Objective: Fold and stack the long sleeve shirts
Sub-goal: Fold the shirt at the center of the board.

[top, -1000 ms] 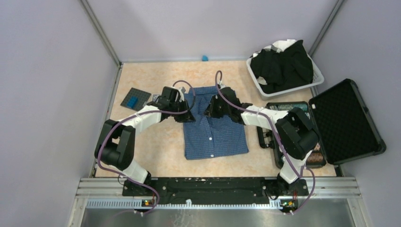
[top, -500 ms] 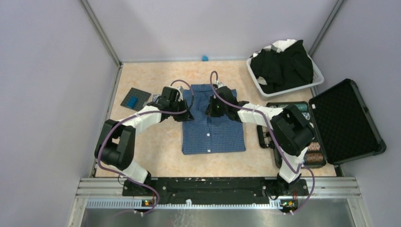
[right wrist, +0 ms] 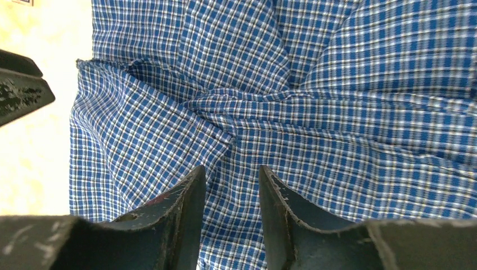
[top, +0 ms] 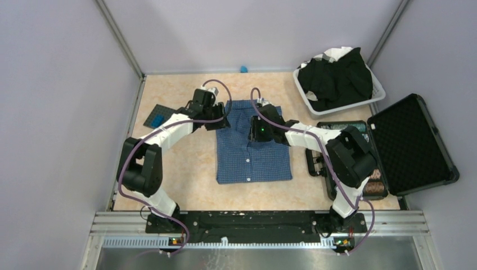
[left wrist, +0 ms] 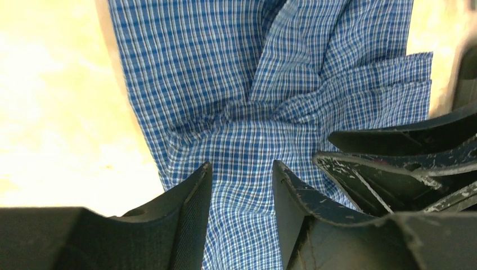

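The blue fine-checked shirt [top: 253, 160] lies folded into a rectangle in the middle of the table, collar end toward the back. My left gripper [top: 220, 121] is partly open over cloth at its upper left; in the left wrist view [left wrist: 241, 164] checked cloth [left wrist: 236, 112] shows through the gap between the fingers. My right gripper [top: 254, 132] is opening over cloth near the upper middle; in the right wrist view [right wrist: 232, 167] wrinkles in the cloth [right wrist: 315, 118] run into its fingers. Black shirts [top: 337, 79] are piled in the basket.
A white basket [top: 360, 106] stands at the back right. An open black hard case [top: 410, 146] lies at the right edge. A small dark pad with a blue piece [top: 160, 118] lies left of the shirt. A small blue object [top: 243, 69] sits by the back wall.
The left gripper moved toward the back wall and the shirt slid a little that way. The left gripper went furthest, and the shirt's upper part is still wrinkled.
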